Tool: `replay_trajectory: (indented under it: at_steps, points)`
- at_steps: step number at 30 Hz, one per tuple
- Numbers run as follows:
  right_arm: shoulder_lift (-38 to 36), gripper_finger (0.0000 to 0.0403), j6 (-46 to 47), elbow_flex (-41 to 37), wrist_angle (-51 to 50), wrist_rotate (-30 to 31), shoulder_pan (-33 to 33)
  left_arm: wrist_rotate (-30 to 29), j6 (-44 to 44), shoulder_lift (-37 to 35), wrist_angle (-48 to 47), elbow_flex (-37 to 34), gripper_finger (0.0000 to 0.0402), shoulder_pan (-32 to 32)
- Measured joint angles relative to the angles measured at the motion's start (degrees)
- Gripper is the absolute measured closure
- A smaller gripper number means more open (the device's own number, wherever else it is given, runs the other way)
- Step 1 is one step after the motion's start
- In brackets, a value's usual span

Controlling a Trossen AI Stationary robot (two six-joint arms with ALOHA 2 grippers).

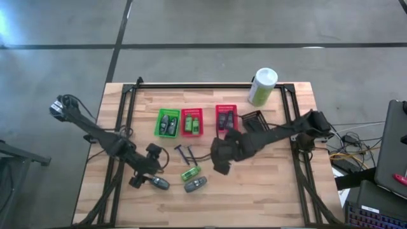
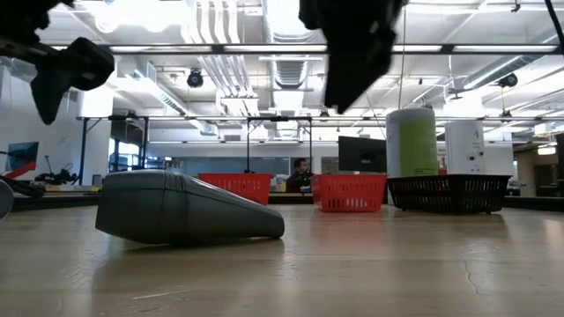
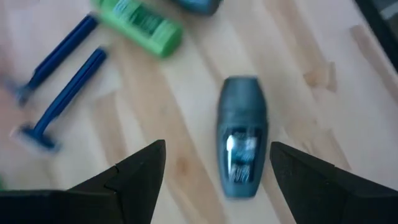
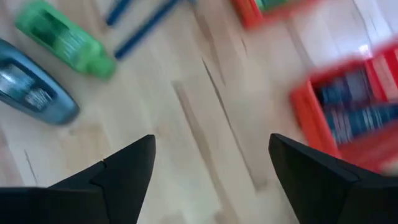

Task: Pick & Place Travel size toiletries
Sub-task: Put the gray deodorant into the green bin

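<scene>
On the wood table lie two grey oval bottles (image 1: 159, 184) (image 1: 195, 184), a bright green tube (image 1: 190, 173) and two thin blue razors (image 1: 184, 152). My left gripper (image 1: 143, 175) hovers open over the left grey bottle (image 3: 242, 146), one finger on either side and clear of it. My right gripper (image 1: 222, 166) hangs open above bare wood to the right of the loose items; its wrist view shows the other grey bottle (image 4: 34, 90) and the green tube (image 4: 65, 40) off to one side.
A green basket (image 1: 168, 123), two red baskets (image 1: 192, 121) (image 1: 226, 117) and a dark basket (image 1: 252, 119) stand in a row at mid-table; the first three hold small items. A white-and-green canister (image 1: 262, 86) stands at the far edge. Bare wood lies along the near edge.
</scene>
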Motion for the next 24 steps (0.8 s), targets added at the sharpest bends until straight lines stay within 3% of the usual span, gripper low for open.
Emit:
replay_trajectory:
  at_steps: [3,10,14,19,24]
  points:
    - [-0.39,0.0082,6.83,-0.04,-4.16,1.7,2.66,-0.75,0.15,0.86,4.49,-0.97,0.0108,-1.83]
    - [-2.06,0.0057,9.74,-0.06,-3.56,1.92,10.0,-1.81,-0.5,1.68,7.24,-1.27,0.0108,-3.51]
    - [-5.17,0.0054,15.15,-0.05,-1.91,5.02,12.69,-2.04,-2.87,3.08,7.58,-1.49,0.0108,-3.5]
    - [-11.05,0.0071,17.14,-0.74,-0.44,1.46,9.24,-2.03,-3.15,6.1,9.7,-1.49,0.0108,-3.5]
    - [-16.43,0.0094,9.76,-3.12,4.89,3.42,3.67,-1.93,-3.21,9.1,12.76,-1.17,0.0108,-3.5]
